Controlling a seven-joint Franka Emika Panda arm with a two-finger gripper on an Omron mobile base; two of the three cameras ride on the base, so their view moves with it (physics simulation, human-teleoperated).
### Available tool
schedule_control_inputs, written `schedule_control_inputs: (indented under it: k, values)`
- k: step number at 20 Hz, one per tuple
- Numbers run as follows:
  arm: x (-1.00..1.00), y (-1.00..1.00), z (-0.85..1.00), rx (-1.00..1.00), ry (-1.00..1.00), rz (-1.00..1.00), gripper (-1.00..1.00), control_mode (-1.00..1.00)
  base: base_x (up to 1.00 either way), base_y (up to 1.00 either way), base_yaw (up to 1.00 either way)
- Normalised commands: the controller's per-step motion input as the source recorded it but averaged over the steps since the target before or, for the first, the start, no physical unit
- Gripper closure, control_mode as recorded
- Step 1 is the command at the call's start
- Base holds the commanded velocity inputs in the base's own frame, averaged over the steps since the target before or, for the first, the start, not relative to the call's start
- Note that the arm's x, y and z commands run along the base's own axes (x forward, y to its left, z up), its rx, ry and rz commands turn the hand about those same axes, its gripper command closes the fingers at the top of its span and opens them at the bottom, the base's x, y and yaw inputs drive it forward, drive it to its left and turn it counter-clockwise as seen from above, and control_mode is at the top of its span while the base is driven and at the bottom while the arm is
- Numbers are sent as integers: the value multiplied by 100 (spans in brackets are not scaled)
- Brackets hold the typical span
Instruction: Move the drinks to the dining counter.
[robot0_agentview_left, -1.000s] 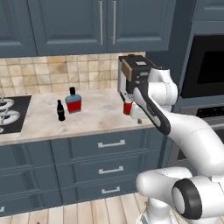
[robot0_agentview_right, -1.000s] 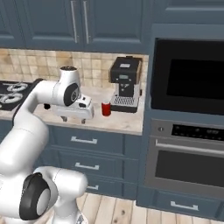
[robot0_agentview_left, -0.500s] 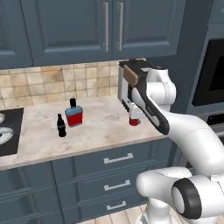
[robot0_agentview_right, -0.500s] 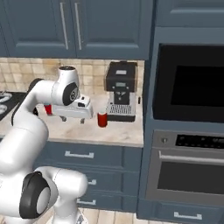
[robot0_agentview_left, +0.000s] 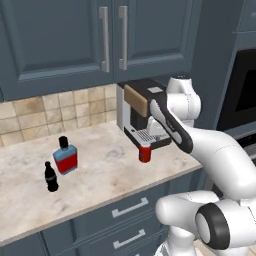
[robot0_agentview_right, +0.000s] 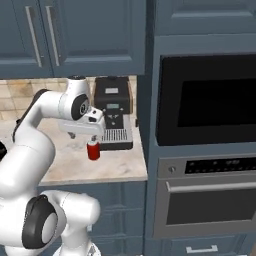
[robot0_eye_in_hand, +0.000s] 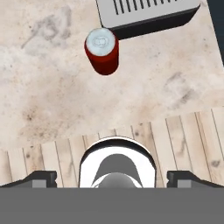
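My gripper hangs high over the beige marble-look counter, my jaws spread as wide as they go and holding nothing; in the hand view the two dark fingertips stand far apart at the bottom corners. Ahead of me, upright on the stone, is the short red can with a silver top, just beside the grey slotted drip tray of the black coffee machine. From the right base view the can sits on the counter well ahead of my hand, clear of my fingers. In the left base view the same can stands in front of the machine's tray, near the counter's front edge.

Well to the left along the counter, by the beige tiled backsplash, stands the flat blue bottle with a red label and black cap, and just in front of it to the left the small black bottle. Both are upright and apart from each other. Dark blue-grey cabinet doors hang above, and a black built-in oven fills the tall unit to the right
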Motion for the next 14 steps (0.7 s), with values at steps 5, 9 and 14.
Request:
schedule_control_inputs:
  k: [5, 9, 14]
  values:
    - [0, 0, 0, 0, 0, 0, -100, 100, 33, 23, -13]
    - [0, 0, 0, 0, 0, 0, -100, 100, 10, 6, -7]
    - [0, 0, 0, 0, 0, 0, -100, 100, 0, 0, 0]
